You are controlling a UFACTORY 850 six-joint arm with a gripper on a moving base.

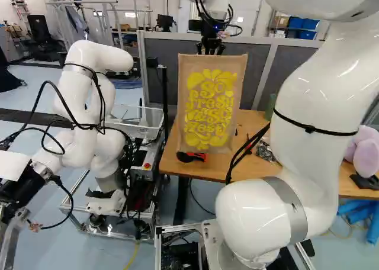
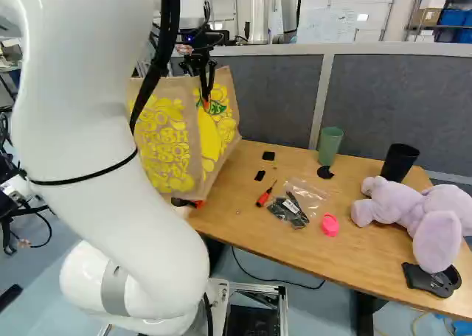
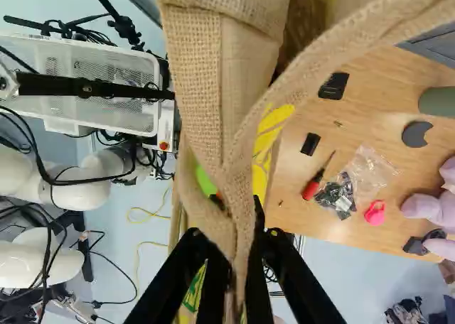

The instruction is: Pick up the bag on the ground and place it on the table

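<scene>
Item, one black two-finger gripper with orange pads, mine: fingers pinching the tan woven handle straps, which converge between them.

Item, one large tan burlap bag with yellow lettering and fruit print: hanging upright below my fingers, at the left end of the table in both base views, its lower part in front of the tabletop in the left base view (whether its bottom touches the wood, I cannot tell).

Item, one light-brown wooden table, bearing:
– a red-and-black screwdriver, near the bag;
– a clear plastic pouch with dark parts, beside the screwdriver;
– a small bright pink object, just beside the pouch;
– two small flat black pieces, apart from each other;
– a notched dark disc, near a green tumbler;
– a black cup, upright behind a lilac plush toy;
– a black plastic holder, at the edge beside the toy.

Item, one white jointed arm with black cables, another robot, at the left of the left base view.
</scene>
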